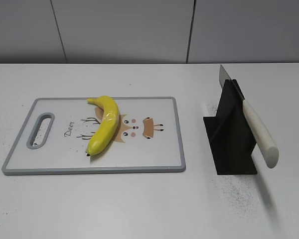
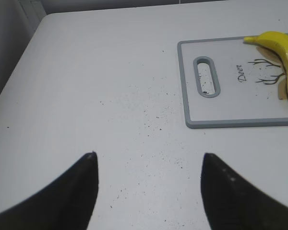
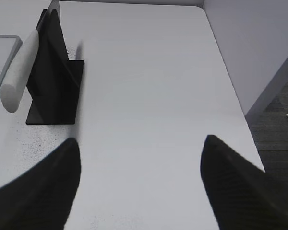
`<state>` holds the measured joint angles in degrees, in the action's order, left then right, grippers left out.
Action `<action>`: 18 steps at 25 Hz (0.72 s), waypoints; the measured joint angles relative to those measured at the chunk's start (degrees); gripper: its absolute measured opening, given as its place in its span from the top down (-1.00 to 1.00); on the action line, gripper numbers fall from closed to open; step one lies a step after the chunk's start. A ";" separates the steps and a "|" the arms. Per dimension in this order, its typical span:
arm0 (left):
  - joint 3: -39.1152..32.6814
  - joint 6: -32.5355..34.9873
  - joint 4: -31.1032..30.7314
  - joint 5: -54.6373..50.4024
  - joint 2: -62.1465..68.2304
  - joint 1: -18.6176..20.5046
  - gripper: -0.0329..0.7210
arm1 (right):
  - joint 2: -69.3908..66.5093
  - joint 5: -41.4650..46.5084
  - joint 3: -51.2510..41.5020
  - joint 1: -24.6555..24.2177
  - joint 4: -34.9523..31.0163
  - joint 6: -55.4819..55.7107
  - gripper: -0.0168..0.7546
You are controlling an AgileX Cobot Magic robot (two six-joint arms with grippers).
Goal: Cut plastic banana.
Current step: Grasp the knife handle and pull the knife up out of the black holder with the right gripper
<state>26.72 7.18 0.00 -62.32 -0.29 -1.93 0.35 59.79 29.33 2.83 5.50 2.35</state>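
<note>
Knife (image 1: 256, 130) leans in its black stand (image 1: 230, 137), far left of the wide-open right gripper (image 3: 140, 184), while the plastic banana (image 1: 104, 124) lies near-to-far on the cutting board (image 1: 55, 167).

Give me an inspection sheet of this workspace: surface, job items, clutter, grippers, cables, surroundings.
Surface: white table, dark specks near the board and stand.
Job's things: banana whole, lying on the cutting board; knife resting in the black stand, handle toward the camera.
Clutter: nothing seen.
Grippers: left gripper open, empty, above bare table left of the board; right gripper open, empty, right of the stand.
Cables: nothing seen.
Surroundings: grey panelled wall behind; floor past the right edge.
</note>
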 joint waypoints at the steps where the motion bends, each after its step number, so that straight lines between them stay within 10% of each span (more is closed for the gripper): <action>1: 0.00 0.00 0.00 0.00 0.00 0.00 -0.75 | 0.00 0.00 0.00 0.00 0.00 0.00 -0.57; 18: 0.00 0.00 0.00 0.00 0.00 0.00 -0.64 | -25.31 1.71 13.82 -0.02 0.05 0.00 -0.57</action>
<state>26.72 7.18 0.00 -62.32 -0.29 -1.93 -24.96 61.49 43.15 2.81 5.55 2.35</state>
